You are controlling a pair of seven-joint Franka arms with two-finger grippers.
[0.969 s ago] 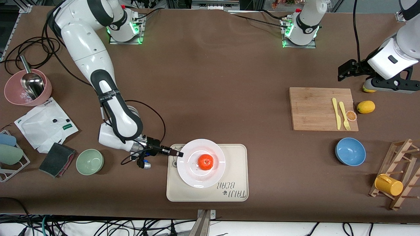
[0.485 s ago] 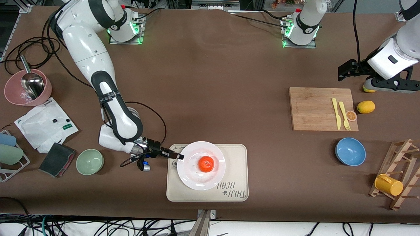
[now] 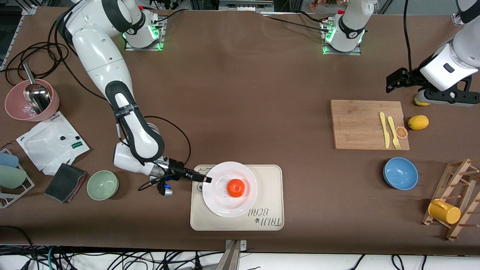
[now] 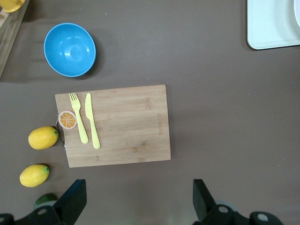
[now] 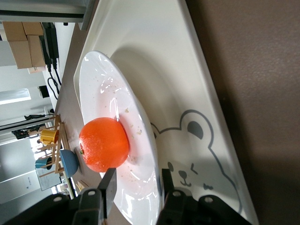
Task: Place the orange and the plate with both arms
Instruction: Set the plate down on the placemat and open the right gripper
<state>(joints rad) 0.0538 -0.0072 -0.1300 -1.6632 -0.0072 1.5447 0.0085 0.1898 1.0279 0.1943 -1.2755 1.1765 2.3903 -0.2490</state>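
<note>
Orange sits on the plate, which lies in the tray. Right gripper straddles the plate's rim, fingers slightly apart. Left gripper waits wide open, empty, over the table beside the board.

Orange on the plate, plate on the tray

The orange sits in the middle of the white plate, which rests on the beige bear-print tray, toward the tray's right-arm end. The right gripper is low at the plate's rim on that same end, one finger lying over the rim. The left gripper waits in the air well apart from the tray, toward the left arm's end of the table.
</note>
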